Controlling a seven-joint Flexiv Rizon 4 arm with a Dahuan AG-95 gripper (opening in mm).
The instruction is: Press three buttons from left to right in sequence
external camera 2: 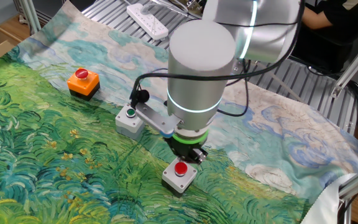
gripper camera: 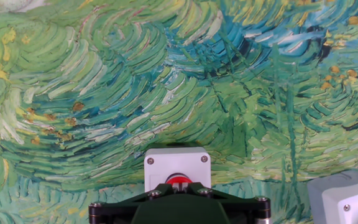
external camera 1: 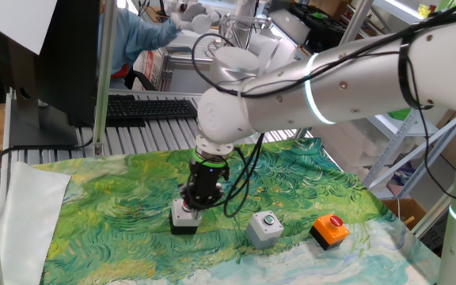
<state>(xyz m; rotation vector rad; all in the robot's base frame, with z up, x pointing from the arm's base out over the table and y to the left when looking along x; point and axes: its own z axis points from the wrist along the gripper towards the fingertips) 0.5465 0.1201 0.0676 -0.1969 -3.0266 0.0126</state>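
We see the gripper [external camera 1: 190, 203], fingers together, just above the black-and-white box [external camera 2: 179, 176] at lower centre of the frame. If we descend off-centre (its red button [external camera 2: 181, 168] is small), the fingers may strike the housing and shove it aside.

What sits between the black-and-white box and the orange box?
The grey box with green button, roughly midway between the black-and-white box and the orange box; clearest in the fixed view facing the arm.

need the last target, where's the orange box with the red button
In one fixed view the orange box sits at the right end of the row, beside the grey box.
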